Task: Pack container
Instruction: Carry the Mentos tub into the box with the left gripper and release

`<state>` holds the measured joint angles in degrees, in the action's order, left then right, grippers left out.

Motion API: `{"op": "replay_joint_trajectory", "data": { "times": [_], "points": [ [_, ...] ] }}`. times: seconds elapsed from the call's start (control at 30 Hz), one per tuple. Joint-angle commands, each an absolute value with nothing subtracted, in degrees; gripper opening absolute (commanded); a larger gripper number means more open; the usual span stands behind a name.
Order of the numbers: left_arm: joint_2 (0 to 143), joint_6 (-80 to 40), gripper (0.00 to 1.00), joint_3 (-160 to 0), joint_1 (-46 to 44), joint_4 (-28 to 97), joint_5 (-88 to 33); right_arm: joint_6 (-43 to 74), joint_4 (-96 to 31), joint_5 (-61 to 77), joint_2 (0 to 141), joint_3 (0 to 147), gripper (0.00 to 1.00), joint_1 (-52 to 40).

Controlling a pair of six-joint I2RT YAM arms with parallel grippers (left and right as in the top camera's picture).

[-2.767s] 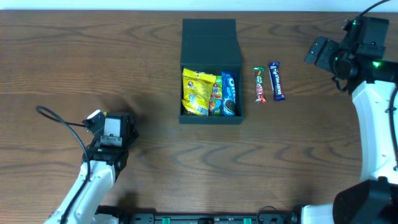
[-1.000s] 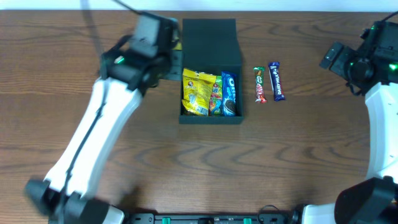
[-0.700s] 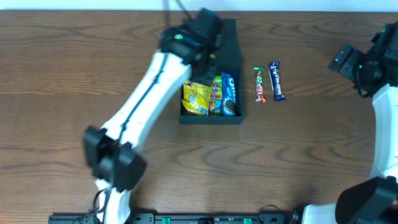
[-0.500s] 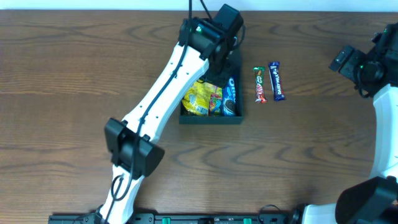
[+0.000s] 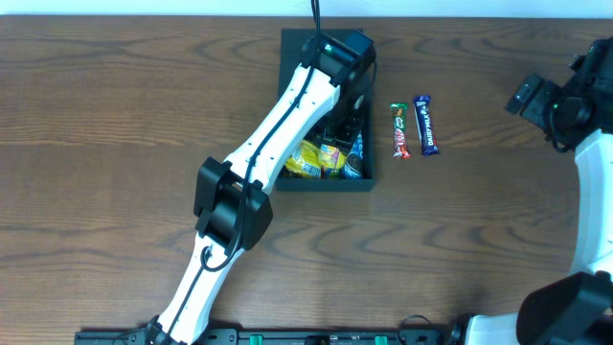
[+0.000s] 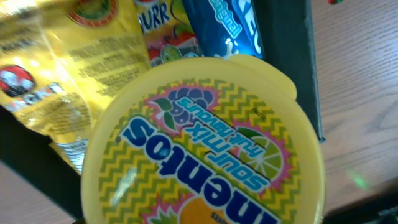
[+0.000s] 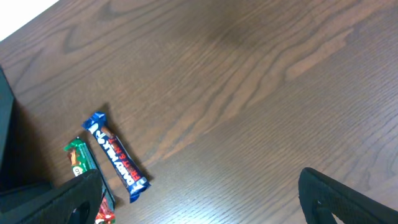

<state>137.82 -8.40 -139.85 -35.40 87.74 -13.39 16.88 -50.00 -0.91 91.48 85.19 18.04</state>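
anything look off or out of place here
Nothing looks spilled or damaged. A green-and-red candy bar and a blue candy bar lie outside the container, on the table to its right, neatly side by side. A yellow Mentos tub fills the left wrist view, over the packets.

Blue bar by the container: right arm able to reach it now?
Likely yes. The blue bar lies uncovered on bare table beside the green bar; the left arm is over the container, clear of both.
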Motion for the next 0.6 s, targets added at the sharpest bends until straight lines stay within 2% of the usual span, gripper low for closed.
{"op": "replay_joint_trajectory", "data": {
  "times": [0.0, 0.03, 0.37, 0.57],
  "points": [
    [138.5, -9.2, 0.79, -141.1, -35.3, 88.4, -15.0, 16.0, -50.5, -1.0, 91.3, 85.4, 0.99, 18.3],
    [138.5, -9.2, 0.97, -141.1, -35.3, 88.2, -14.9, 16.0, -50.6, -1.0, 91.3, 85.4, 0.99, 18.3],
    [138.1, -10.9, 0.95, -146.6, -32.7, 88.5, -14.6, 16.0, -51.5, -1.0, 91.3, 85.4, 0.99, 18.3],
    [136.3, -11.8, 0.95, -154.2, -26.6, 88.4, -14.4, 11.8, -52.1, 3.4, 91.3, 85.4, 0.96, 16.3]
  ]
}}
